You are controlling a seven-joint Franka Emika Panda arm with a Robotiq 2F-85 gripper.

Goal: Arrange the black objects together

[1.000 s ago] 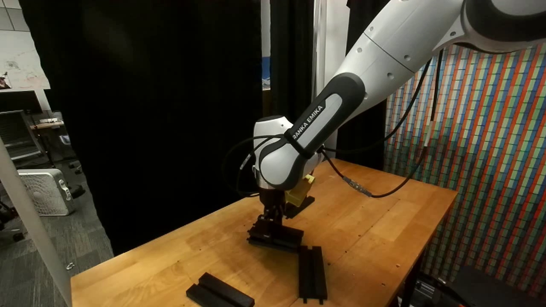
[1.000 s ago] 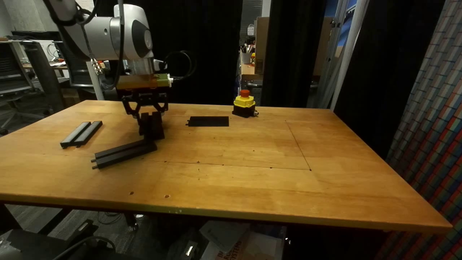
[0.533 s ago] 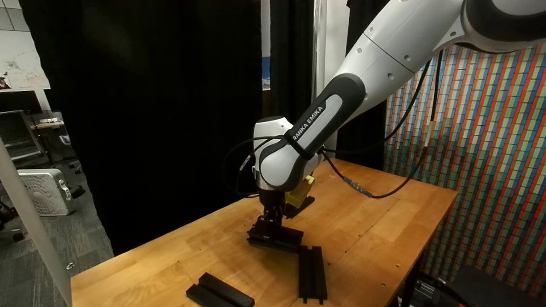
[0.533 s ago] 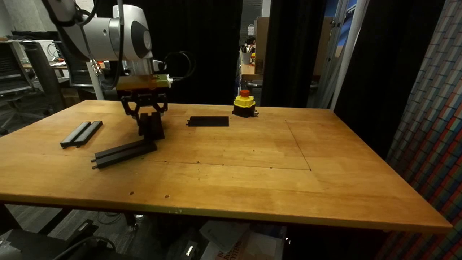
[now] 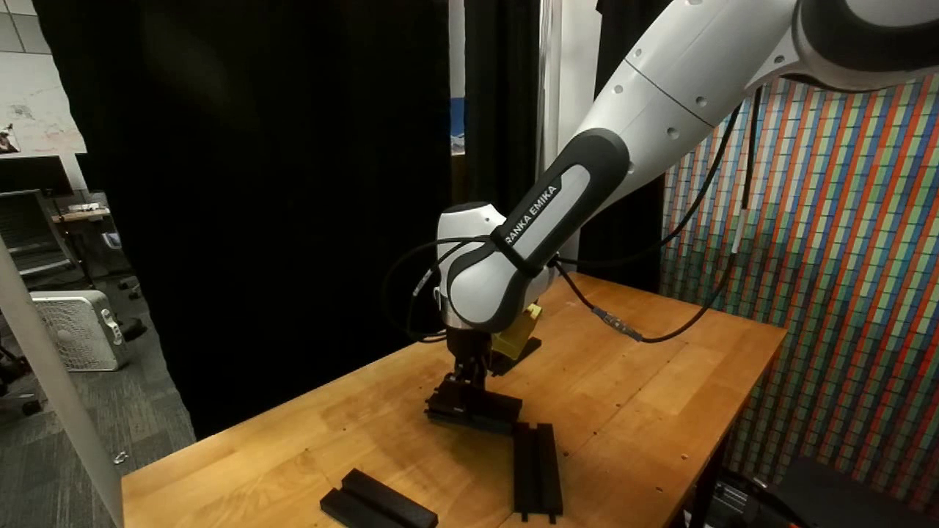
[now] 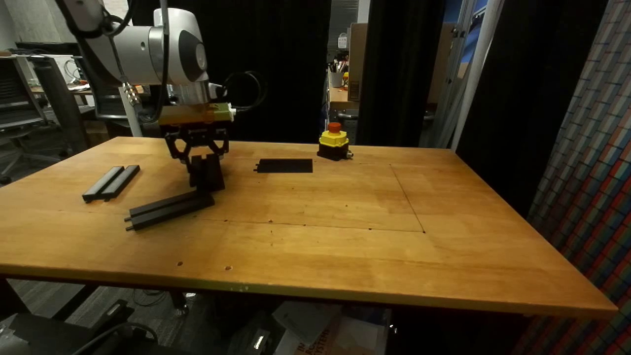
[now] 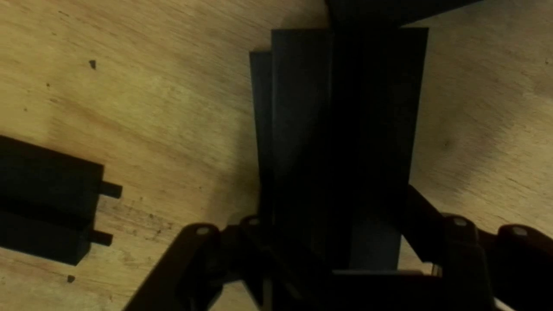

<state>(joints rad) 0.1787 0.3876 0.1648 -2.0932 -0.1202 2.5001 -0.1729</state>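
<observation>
My gripper [image 6: 204,164] points straight down with its fingers on both sides of a grooved black bar [image 6: 213,176], shut on it. In the wrist view this bar [image 7: 302,95] lies over a lower black bar [image 7: 261,103], whose edge shows along one side. A third black bar [image 6: 170,211] lies angled at their end; whether they touch I cannot tell. Apart from these, another black bar [image 6: 112,182] rests further left in that exterior view. A black bar [image 6: 285,166] with end pegs lies to the right of the gripper, and shows at the left of the wrist view [image 7: 43,203].
A yellow-and-red button box [image 6: 334,140] stands near the table's back edge. The wooden table [image 6: 394,266] carries all the bars. Dark curtains [image 5: 279,183] hang close behind it, and a cable [image 5: 675,330] loops beside the arm.
The wrist has sunk very slightly. My hold on the bar is the same, and no bar has visibly moved.
</observation>
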